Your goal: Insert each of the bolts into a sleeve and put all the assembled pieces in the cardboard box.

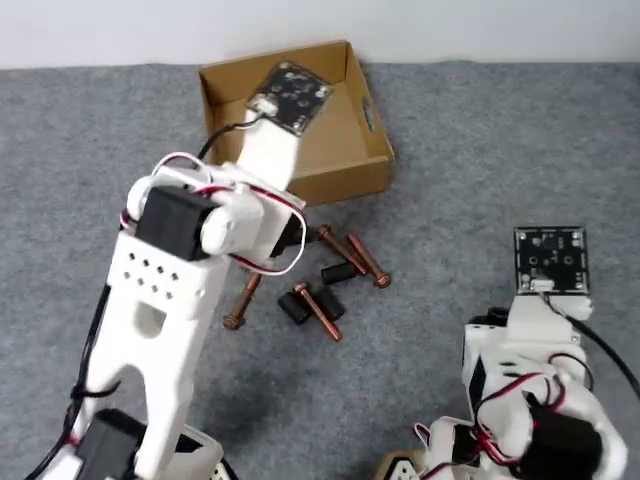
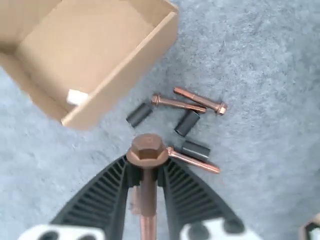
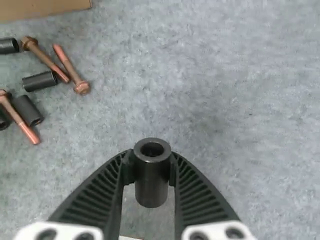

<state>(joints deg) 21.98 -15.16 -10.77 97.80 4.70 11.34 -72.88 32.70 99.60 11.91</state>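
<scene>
Copper-coloured, with a flanged hex head, the bolt point(image 2: 147, 151) is clamped between the ribbed black fingers point(image 2: 110, 192) of your left gripper point(image 2: 145, 169). Its shank runs back along the gap toward the wrist and its head points out over the surface. Your right gripper point(image 3: 151, 162) is closed on a short black cylindrical sleeve point(image 3: 151, 175), gripped across its sides with the open bore facing away from the wrist. Refer to the high view for the remaining parts: four loose bolts point(image 1: 352, 255) and four loose sleeves point(image 1: 340, 272) lie flat, all but one bolt in a small cluster just in front of the cardboard box point(image 1: 345, 180). Two of these bolts lie side by side, and one sleeve lies touching a third bolt. The box is open-topped, plain brown, and stands at the far side of the table against the white wall point(image 1: 500, 30). A small white label point(image 2: 77, 96) shows on its inner floor. The left arm point(image 1: 170, 270) stands near the cluster, with its wrist over the box's near wall. The right arm point(image 1: 530, 400) is at the near right corner, well apart from the cluster and the box. All parts rest on a grey, felt-like mat point(image 1: 480, 150) that covers the whole table.
</scene>
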